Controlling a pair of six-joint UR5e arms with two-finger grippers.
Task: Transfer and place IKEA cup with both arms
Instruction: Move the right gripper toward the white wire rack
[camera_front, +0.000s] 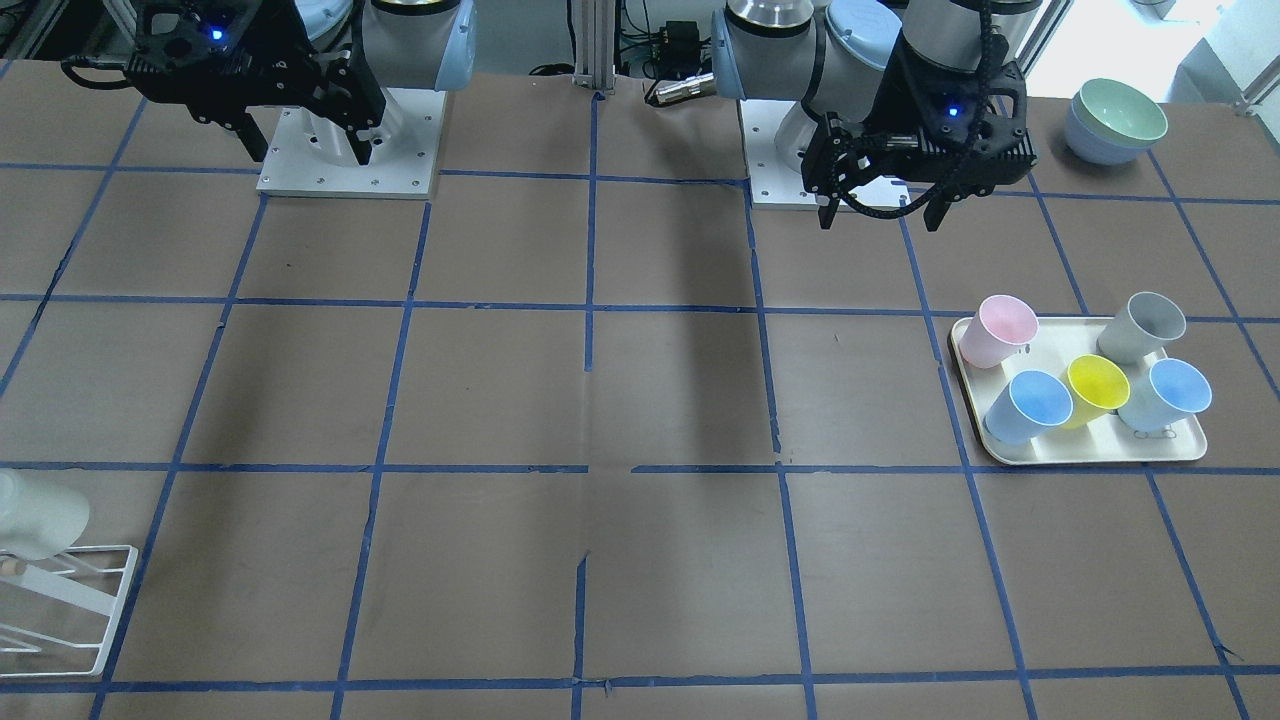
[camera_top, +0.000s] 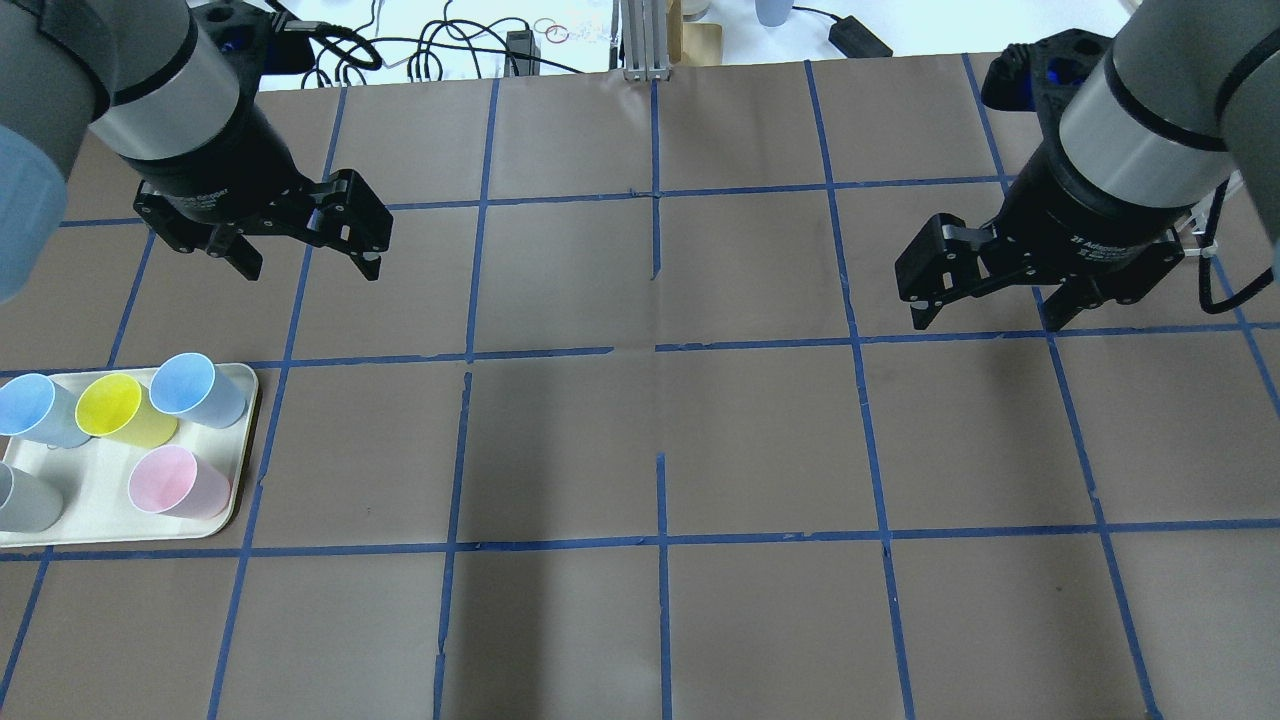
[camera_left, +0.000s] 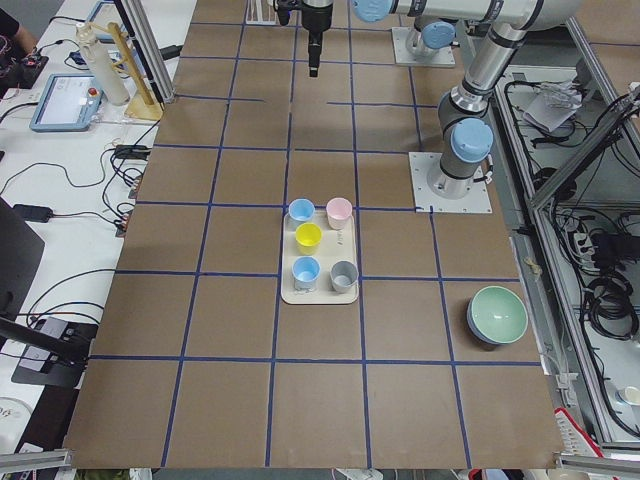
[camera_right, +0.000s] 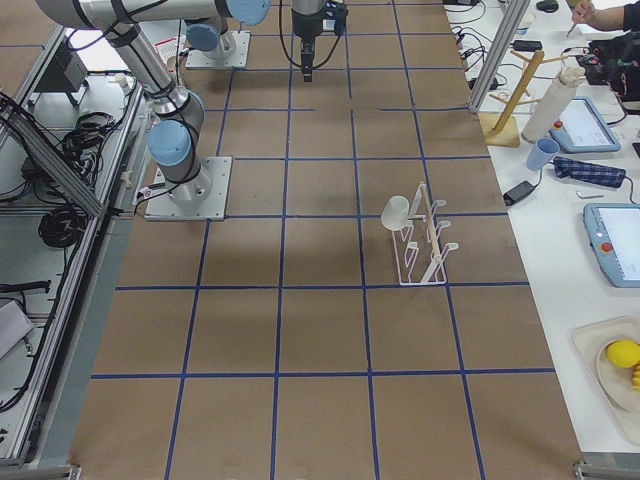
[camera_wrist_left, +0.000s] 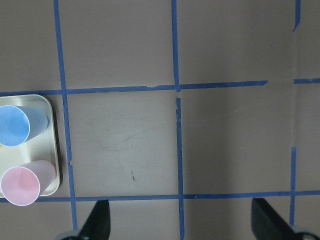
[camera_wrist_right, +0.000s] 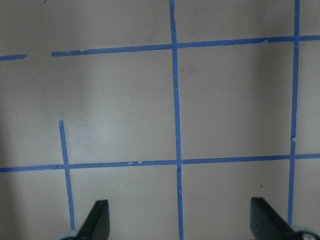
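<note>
The IKEA cup (camera_front: 35, 515), very pale and handleless, hangs on a white wire rack (camera_front: 80, 600) at the table end on my right side. It also shows in the exterior right view (camera_right: 397, 212). My left gripper (camera_top: 310, 262) is open and empty, held above the table beyond the cup tray; it also shows in the front view (camera_front: 880, 222). My right gripper (camera_top: 985, 320) is open and empty above bare table, and shows in the front view (camera_front: 310, 155) far from the rack. Both wrist views show open fingers (camera_wrist_left: 97, 222) (camera_wrist_right: 97, 222) over brown table.
A cream tray (camera_top: 90, 500) on my left side holds a pink cup (camera_top: 165, 480), a yellow cup (camera_top: 110, 405), a grey cup (camera_top: 25, 500) and two blue cups (camera_top: 185, 385). Stacked bowls (camera_front: 1115, 120) stand near the left arm's base. Blue tape lines grid the table.
</note>
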